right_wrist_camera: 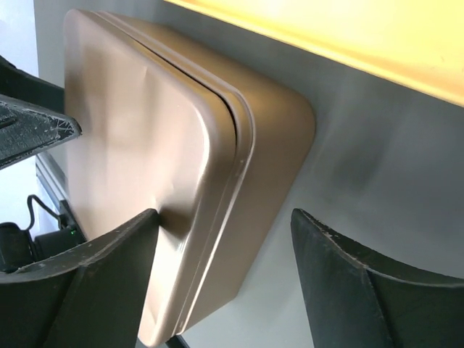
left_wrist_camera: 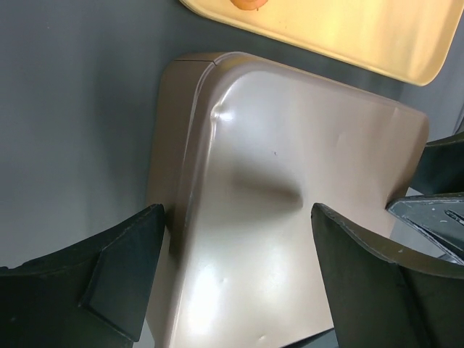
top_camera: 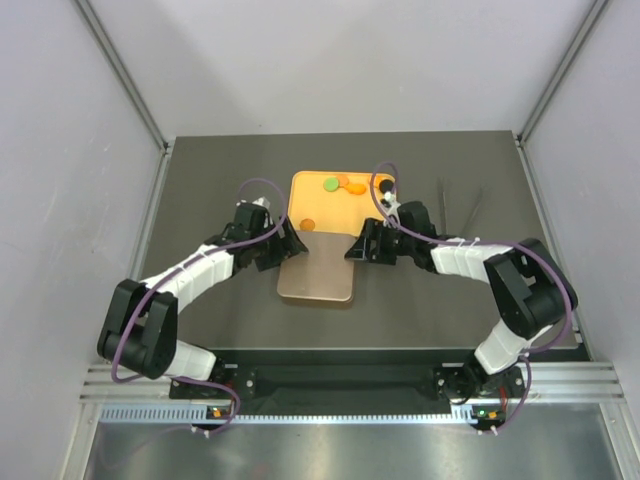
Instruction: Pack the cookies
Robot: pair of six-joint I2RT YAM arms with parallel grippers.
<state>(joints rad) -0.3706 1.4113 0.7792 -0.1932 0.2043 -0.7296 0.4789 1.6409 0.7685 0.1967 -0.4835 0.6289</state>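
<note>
Beyond the closed bronze tin [top_camera: 318, 278] the cookies [top_camera: 352, 186] lie on an orange tray [top_camera: 305, 200]; left jaws and right jaws straddle the tin's sides, wide apart.

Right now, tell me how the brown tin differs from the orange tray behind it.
The brown tin is metallic brown; the orange tray is bright orange. The tin is lidded; the tray lies open, holding the cookies. The left gripper and right gripper flank the tin, not the tray. Both are flat-lying rounded rectangles.

The dark table [top_camera: 200, 300] bears an orange tray [top_camera: 322, 205] and a bronze tin [top_camera: 318, 280].
</note>
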